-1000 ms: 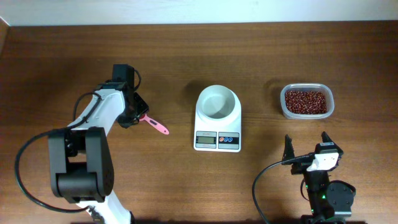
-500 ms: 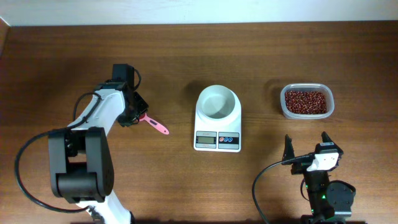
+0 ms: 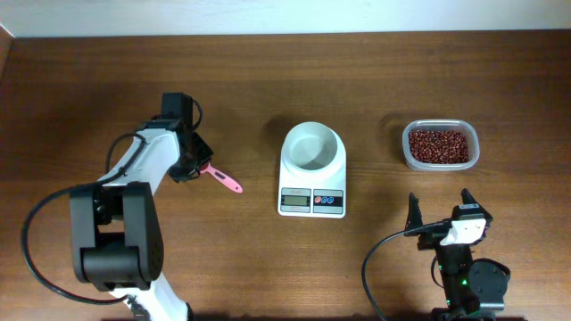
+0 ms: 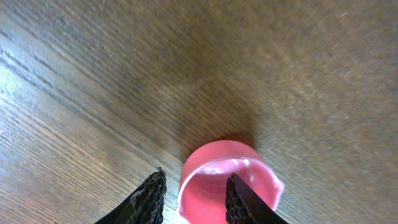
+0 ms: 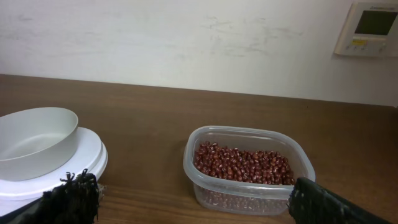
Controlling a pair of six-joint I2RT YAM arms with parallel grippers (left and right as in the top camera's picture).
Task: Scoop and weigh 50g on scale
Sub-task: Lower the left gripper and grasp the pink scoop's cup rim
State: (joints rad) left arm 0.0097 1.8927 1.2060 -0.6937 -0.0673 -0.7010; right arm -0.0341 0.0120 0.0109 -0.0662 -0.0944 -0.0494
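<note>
The white scale stands mid-table with its round white bowl empty; the bowl also shows in the right wrist view. The dark red-brown beans fill a clear tub at the right. A pink scoop lies left of the scale. My left gripper is down at its cup end. Its jaws are narrowed astride the cup's wall, with a gap still showing at the left finger. My right gripper stands wide open near the front edge, holding nothing.
A white wall with a small control panel rises behind the table in the right wrist view. Bare wooden tabletop lies between the scale and the right arm.
</note>
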